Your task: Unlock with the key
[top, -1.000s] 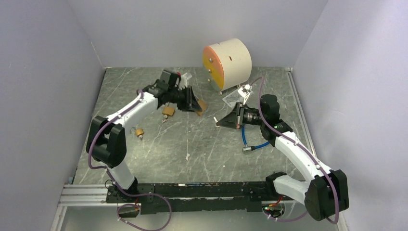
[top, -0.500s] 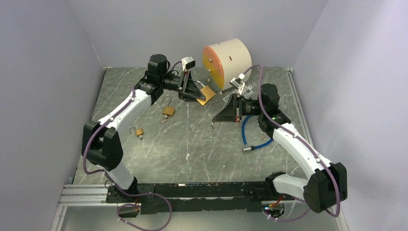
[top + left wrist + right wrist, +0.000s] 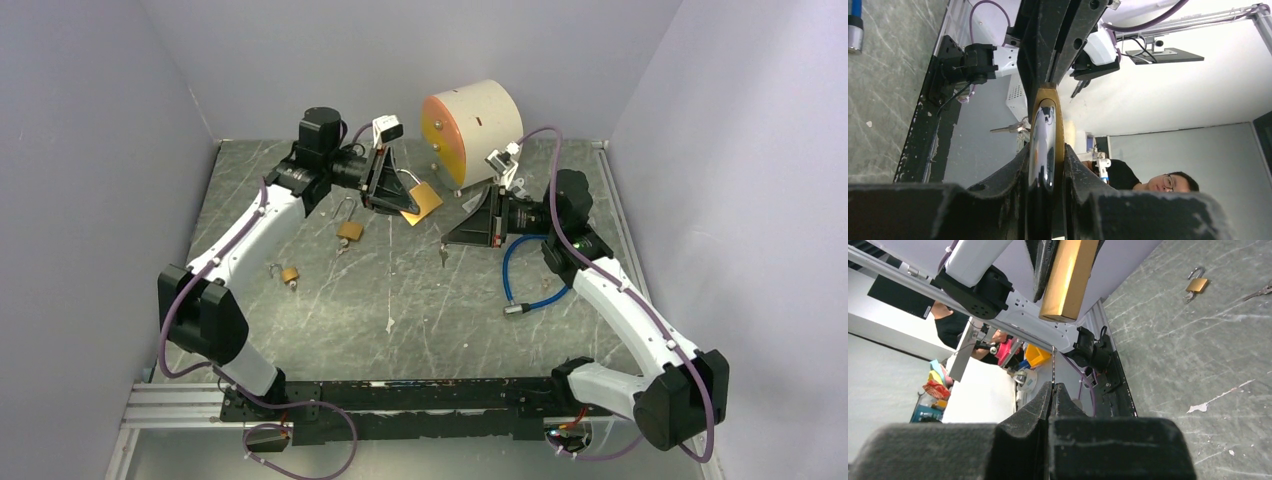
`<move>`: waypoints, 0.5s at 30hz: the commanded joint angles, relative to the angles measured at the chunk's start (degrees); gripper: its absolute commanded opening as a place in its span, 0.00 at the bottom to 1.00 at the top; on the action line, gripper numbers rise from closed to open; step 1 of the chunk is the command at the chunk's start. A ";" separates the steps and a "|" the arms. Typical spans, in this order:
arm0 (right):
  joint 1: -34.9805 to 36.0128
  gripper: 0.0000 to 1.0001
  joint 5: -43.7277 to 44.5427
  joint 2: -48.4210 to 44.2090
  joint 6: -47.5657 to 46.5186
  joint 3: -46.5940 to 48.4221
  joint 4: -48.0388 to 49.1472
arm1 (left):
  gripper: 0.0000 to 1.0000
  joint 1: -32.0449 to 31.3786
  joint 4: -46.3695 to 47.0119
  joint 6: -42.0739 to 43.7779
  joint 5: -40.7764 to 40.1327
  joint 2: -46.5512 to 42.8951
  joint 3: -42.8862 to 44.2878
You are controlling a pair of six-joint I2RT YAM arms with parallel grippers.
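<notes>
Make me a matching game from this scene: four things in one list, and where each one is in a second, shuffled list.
Things
1. big brass padlock
2. key
3. blue cable
4. cream drum with orange face

Places
A. lying in a loop on the table
B. gripped in the left pincer, up off the table
C. standing at the back of the table
D. pinched in the shut right pincer

Pairs: 1-B, 2-D, 3-A, 4-C
</notes>
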 commanded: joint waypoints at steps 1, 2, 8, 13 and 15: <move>0.22 0.00 0.73 -0.72 2.24 2.50 5.22 | 0.03 0.24 -10.89 10.42 -0.09 -2.86 4.94; 0.23 0.00 0.70 -0.46 2.61 2.56 5.70 | 0.03 0.28 -9.58 9.50 -0.03 -3.15 4.51; 0.21 0.00 0.26 0.90 5.14 2.82 9.40 | 0.03 0.24 -7.83 8.35 -0.24 -3.99 2.96; 0.31 0.00 0.20 2.31 5.34 3.82 9.10 | 0.03 0.26 -8.47 9.11 -0.85 -4.64 3.00; 0.32 0.00 0.23 2.65 5.72 3.75 9.71 | 0.03 0.24 -8.72 9.55 -0.88 -4.86 3.02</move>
